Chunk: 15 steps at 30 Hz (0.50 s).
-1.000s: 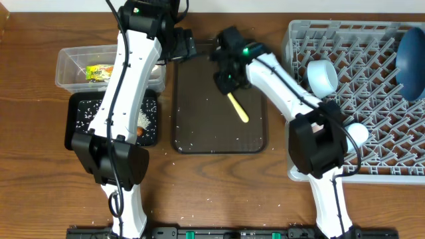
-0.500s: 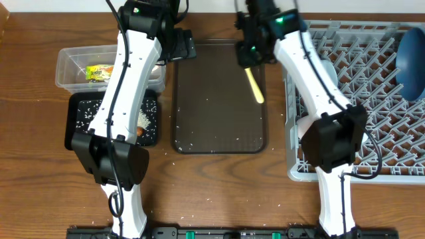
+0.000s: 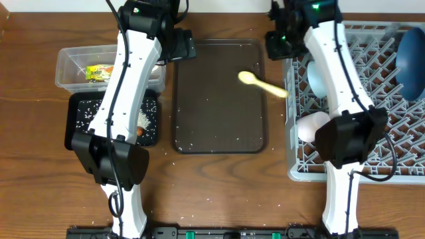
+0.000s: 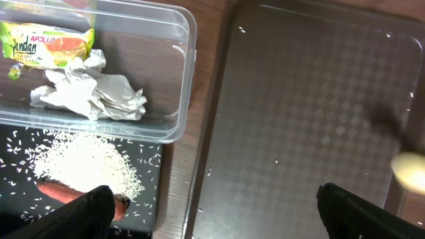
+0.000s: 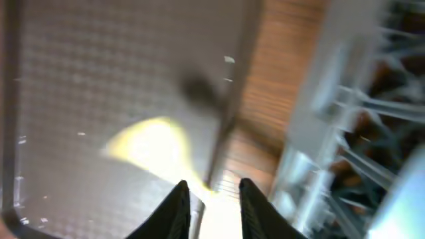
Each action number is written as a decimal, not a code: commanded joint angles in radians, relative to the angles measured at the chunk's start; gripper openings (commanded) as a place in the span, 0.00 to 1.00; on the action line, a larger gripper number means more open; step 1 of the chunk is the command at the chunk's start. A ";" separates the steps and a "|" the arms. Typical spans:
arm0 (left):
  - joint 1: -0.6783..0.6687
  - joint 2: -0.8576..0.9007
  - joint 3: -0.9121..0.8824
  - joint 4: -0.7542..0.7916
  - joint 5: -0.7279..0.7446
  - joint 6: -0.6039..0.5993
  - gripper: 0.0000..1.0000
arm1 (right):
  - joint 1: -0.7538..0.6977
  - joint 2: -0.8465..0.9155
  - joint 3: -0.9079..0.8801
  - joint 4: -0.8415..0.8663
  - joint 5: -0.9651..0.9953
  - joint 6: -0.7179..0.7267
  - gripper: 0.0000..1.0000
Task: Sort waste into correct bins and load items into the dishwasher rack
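Note:
My right gripper (image 3: 279, 45) (image 5: 214, 199) is raised at the left rim of the grey dishwasher rack (image 3: 372, 169). It is part open and empty. The yellow spoon (image 3: 262, 83) (image 5: 149, 143) is clear of it, with its bowl over the brown tray. In the rack are a dark blue plate (image 3: 412, 56), a light blue cup (image 3: 319, 76) and a pinkish-white cup (image 3: 312, 126). My left gripper (image 3: 182, 46) (image 4: 212, 212) is open and empty between the bins and the tray. The clear tub (image 3: 66, 56) holds the wrapper (image 4: 46, 46) and crumpled paper (image 4: 93, 93). The black tray (image 3: 78, 106) holds rice (image 4: 86, 156) and the sausage (image 4: 66, 192). No bowl shows.
The dark brown serving tray (image 3: 219, 126) lies mid-table with a few rice grains on it. More grains are scattered on the wood around its front edge. The rack's wall stands just right of the tray.
My right gripper has moved up and rightward to the rack's left rim. The spoon has swung from hanging lengthwise to lying crosswise. The left arm has not moved.

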 commanded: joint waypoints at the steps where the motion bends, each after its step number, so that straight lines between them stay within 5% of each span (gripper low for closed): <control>1: 0.004 0.004 0.005 -0.004 -0.011 0.013 1.00 | -0.062 -0.046 0.026 -0.004 0.093 0.045 0.21; 9: 0.004 0.004 0.005 -0.004 -0.011 0.013 1.00 | -0.109 -0.045 0.022 0.013 0.045 0.025 0.21; 15: 0.004 0.004 0.005 -0.004 -0.011 0.013 1.00 | -0.042 -0.045 0.022 0.015 0.020 -0.030 0.32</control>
